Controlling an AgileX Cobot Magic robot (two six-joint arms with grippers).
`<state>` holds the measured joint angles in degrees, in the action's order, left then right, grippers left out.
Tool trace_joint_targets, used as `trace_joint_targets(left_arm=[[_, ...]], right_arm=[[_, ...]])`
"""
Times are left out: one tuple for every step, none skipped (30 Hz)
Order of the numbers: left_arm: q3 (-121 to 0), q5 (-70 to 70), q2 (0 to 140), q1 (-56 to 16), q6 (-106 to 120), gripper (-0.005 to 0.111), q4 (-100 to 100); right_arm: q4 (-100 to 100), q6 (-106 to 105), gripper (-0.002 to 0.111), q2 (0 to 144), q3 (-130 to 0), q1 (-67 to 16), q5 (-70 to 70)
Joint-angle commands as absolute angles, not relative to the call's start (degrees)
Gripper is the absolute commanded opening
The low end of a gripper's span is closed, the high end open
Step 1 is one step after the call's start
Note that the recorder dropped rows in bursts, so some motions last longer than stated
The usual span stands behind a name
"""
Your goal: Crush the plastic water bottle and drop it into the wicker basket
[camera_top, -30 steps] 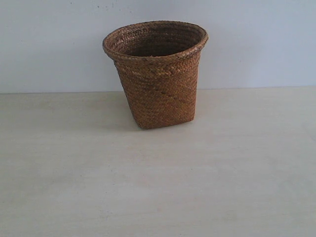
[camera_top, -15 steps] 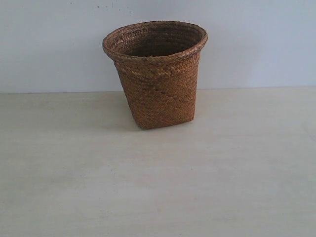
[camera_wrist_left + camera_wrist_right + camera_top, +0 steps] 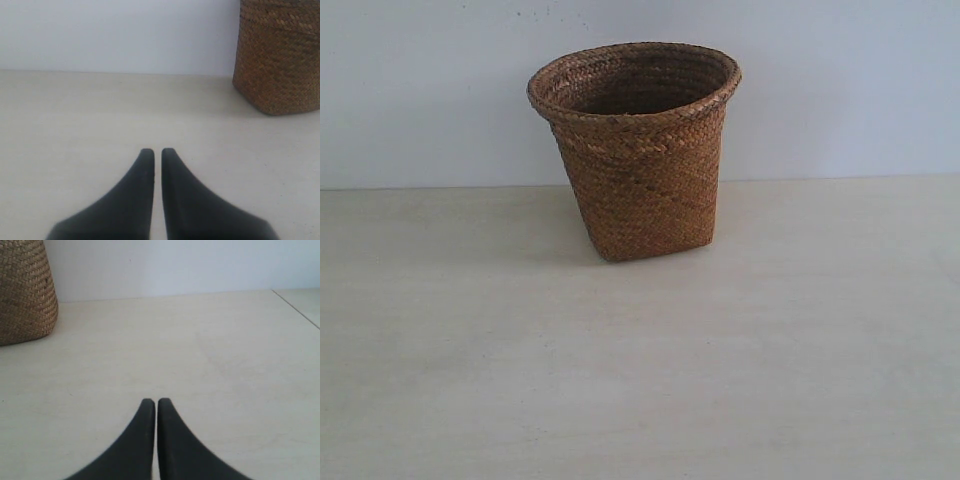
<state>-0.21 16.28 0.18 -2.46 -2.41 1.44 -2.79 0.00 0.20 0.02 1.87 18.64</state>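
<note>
Lighting even, diffuse and moderately bright, with a cool cast on the wall. Exterior view is grainy and slightly soft. The wicker basket [image 3: 642,190] throws a faint, blurred shadow on the table [image 3: 640,380] toward 9 o'clock, and its interior is dark. In the wrist views, the left gripper [image 3: 157,151] and right gripper [image 3: 152,401] are featureless black, blurring nearest the lens.

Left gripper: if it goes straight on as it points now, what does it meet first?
Probably nothing on the table: the left gripper aims past the wicker basket, toward the wall.
</note>
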Motion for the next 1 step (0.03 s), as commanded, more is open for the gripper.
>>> trace_joint_targets(left_arm=[[0.00, 16.25, 0.00, -2.31, -2.81, 0.004, 1.48]], right_arm=[[-2.77, -0.39, 0.000, 0.00, 0.00, 2.15, 17.80]])
